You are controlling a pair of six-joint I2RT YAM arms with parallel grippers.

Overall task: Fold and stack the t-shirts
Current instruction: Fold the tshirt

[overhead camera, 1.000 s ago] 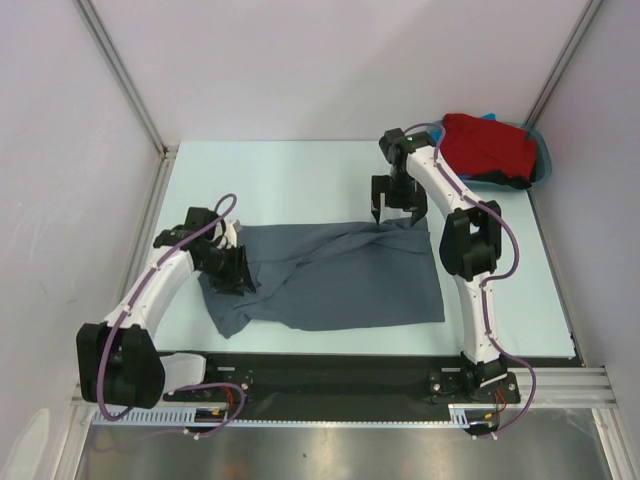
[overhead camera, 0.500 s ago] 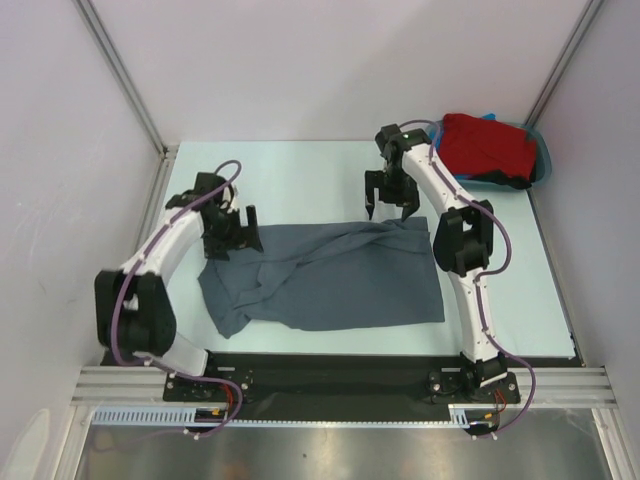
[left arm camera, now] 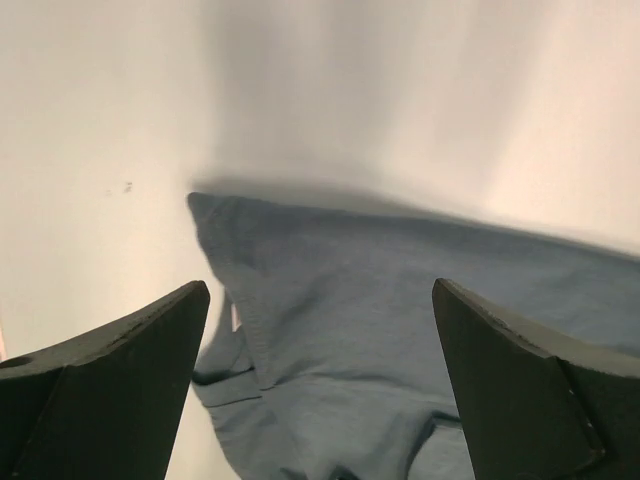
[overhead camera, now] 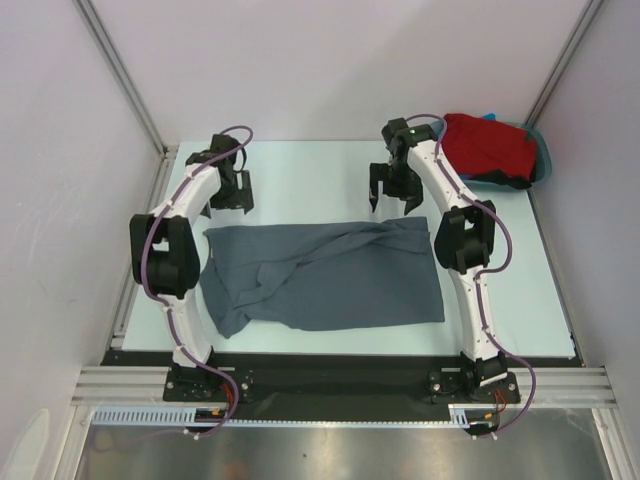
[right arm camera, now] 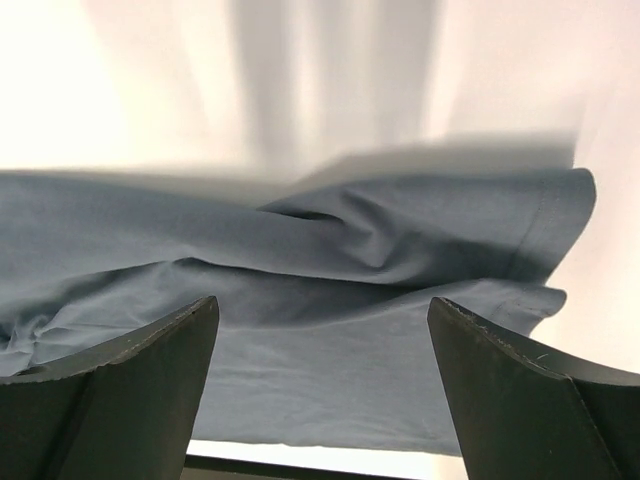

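Observation:
A slate-grey t-shirt lies spread and wrinkled across the middle of the table, with its left end bunched. My left gripper hangs open beyond the shirt's far left corner, holding nothing. My right gripper hangs open just beyond the shirt's far right edge, also holding nothing. In the left wrist view the grey t-shirt lies below my left gripper. In the right wrist view the grey t-shirt lies folded and creased under my right gripper. A red t-shirt sits piled in a tub at the far right.
The teal tub stands at the back right corner, with bits of blue and black cloth at its edges. White walls and metal posts close in the table. A black strip runs along the near edge by the arm bases.
My left gripper let go of the shirt's left end, opened wide and moved away to the far left. The right gripper shifted slightly away from the shirt's far edge.

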